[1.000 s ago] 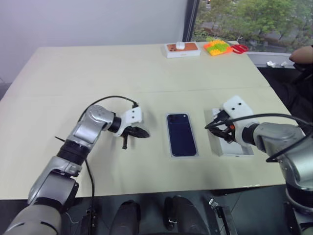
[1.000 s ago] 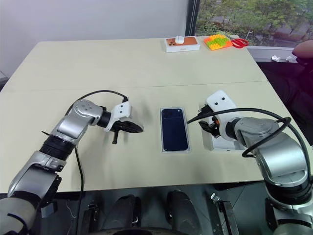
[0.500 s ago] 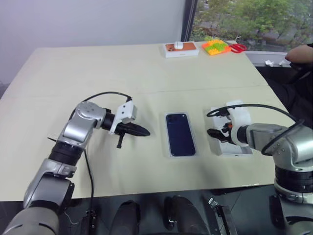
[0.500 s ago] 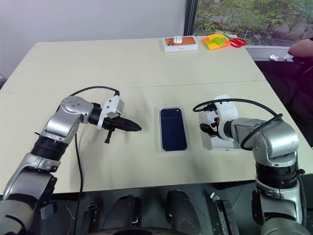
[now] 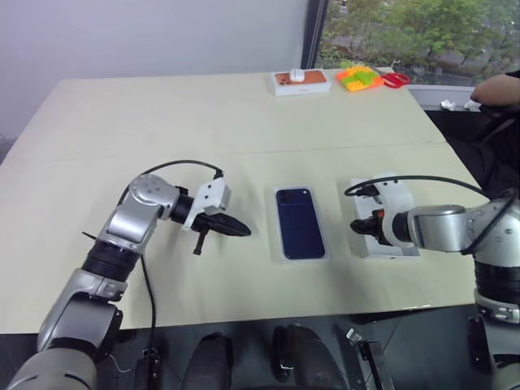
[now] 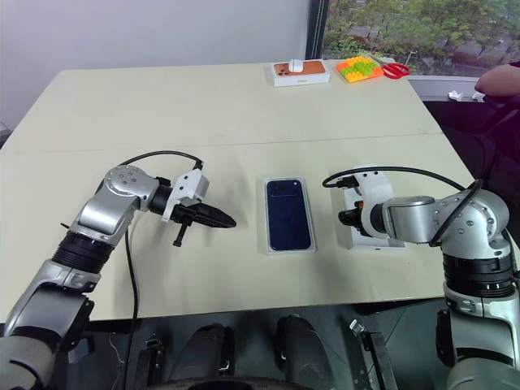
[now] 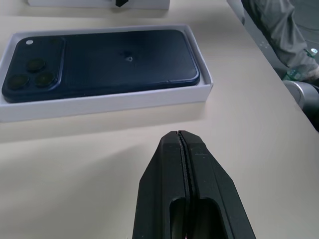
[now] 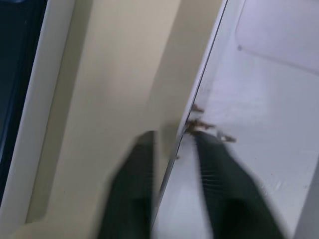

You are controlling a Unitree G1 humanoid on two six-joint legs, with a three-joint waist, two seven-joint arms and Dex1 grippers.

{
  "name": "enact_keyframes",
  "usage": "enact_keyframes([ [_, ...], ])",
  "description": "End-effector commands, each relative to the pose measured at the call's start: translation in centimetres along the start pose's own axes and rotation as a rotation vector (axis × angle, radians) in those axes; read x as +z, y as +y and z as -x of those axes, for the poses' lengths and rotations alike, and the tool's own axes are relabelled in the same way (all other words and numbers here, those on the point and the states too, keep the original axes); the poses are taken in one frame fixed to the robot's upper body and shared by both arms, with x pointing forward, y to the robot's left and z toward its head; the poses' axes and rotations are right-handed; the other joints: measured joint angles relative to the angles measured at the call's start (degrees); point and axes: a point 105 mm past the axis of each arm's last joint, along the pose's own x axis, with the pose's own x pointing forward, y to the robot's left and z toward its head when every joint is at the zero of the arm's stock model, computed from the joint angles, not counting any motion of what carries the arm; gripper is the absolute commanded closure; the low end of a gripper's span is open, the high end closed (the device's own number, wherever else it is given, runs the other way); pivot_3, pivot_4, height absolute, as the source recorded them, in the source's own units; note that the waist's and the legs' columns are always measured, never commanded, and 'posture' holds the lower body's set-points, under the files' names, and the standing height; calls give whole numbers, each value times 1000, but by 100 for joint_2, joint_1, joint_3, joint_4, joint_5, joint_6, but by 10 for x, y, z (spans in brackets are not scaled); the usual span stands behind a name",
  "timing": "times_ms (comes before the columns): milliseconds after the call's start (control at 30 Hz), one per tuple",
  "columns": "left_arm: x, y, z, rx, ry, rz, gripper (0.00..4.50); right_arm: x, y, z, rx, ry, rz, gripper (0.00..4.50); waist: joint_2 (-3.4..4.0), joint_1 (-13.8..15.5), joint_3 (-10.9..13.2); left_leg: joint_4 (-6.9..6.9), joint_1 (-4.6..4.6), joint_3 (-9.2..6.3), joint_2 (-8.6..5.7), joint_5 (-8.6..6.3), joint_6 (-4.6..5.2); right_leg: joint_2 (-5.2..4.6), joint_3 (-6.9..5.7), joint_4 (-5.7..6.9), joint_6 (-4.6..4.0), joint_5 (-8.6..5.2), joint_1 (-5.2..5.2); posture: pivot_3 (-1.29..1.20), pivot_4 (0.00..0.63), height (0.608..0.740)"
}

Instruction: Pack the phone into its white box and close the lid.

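lid (image 8: 259, 99) wall between closing right jaws | left jaws closed, empty

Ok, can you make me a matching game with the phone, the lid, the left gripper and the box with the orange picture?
1 phone
2 lid
3 left gripper
4 orange-picture box

A far end of the table
B shut, empty
C inside the white box
D right of the white box, open side up

Pairs: 1-C, 2-D, 3-B, 4-A
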Motion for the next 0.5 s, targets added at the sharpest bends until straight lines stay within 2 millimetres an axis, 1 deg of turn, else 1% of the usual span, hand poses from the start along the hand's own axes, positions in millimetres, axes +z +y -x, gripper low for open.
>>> enact_keyframes([
  [33,7,1,-1,6,-12,-34,4500,10,0,8,-11,-29,-12,4449,0,1,0,0,0,0,0,0,0,0,0,0,0,0,0,0,150,740],
  [167,7,2,0,21,-14,-13,4500,21,2,15,-27,-66,-29,4449,0,5,0,0,-2,1,0,0,0,2,0,-2,0,0,0,0,150,740],
  [267,5,4,2,38,-6,-8,4500,28,6,21,-15,-120,-83,4449,0,12,0,0,-3,0,0,0,1,3,0,-3,0,0,0,0,150,740],
  [300,5,5,3,50,-7,-3,4500,33,11,26,11,-155,-105,4449,0,12,0,0,-3,1,0,0,1,3,0,-3,0,0,-1,0,150,740],
  [333,4,8,7,73,-10,2,4500,43,18,34,48,-229,-116,4449,0,8,0,0,-4,2,0,0,1,4,0,-5,0,0,0,0,150,740],
  [400,3,13,13,114,-15,16,4500,60,34,50,135,-351,-111,4449,0,-8,0,0,-3,1,0,-2,3,6,1,-5,1,0,-2,0,150,740],
  [433,2,21,20,168,-22,37,4500,68,57,63,271,-419,-107,4449,0,-8,0,-1,-3,1,1,-3,5,6,2,-5,1,0,-3,0,150,740],
  [467,-1,29,27,227,-24,58,4500,73,87,74,449,-483,-121,4449,0,-11,0,-1,-2,0,5,-3,6,8,2,-5,1,0,-3,0,150,740],
  [500,-2,35,32,268,-26,73,4500,75,105,84,571,-525,-136,4449,-1,-30,0,-1,-1,0,9,-4,7,10,2,-5,0,0,-3,0,150,740],
])
